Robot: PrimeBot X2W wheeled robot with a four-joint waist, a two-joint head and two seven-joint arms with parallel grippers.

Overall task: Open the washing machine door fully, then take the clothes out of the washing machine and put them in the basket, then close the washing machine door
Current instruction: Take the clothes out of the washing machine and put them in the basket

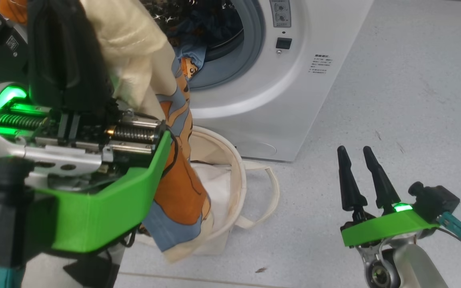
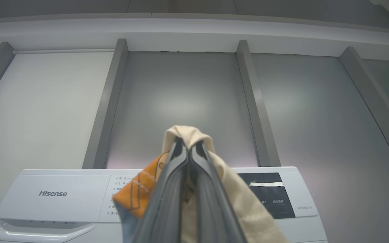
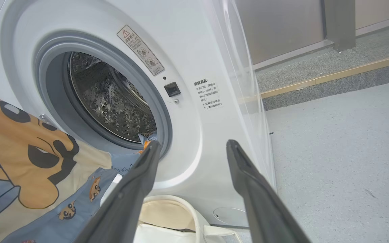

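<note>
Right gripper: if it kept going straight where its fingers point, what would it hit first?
Probably the washing machine: the open right gripper aims at its white front panel, just beside the grey porthole rim. Nothing shows in between, though the depth is hard to judge.

Left pincer (image 2: 188,148) clamped on clothes (image 2: 241,202), above washing machine (image 2: 52,195).

The place looks more like a bare test or demonstration room than a home laundry. A white front-loading washing machine (image 1: 254,120) stands on a speckled grey floor (image 1: 414,80), with a cream canvas basket (image 1: 241,168) at its foot. Behind it is a wall of plain grey panels (image 2: 181,101) divided by grey posts (image 2: 253,108). Clear protective film (image 3: 245,101) covers the machine's side. A brass-edged step (image 3: 333,77) runs along the wall.
</note>
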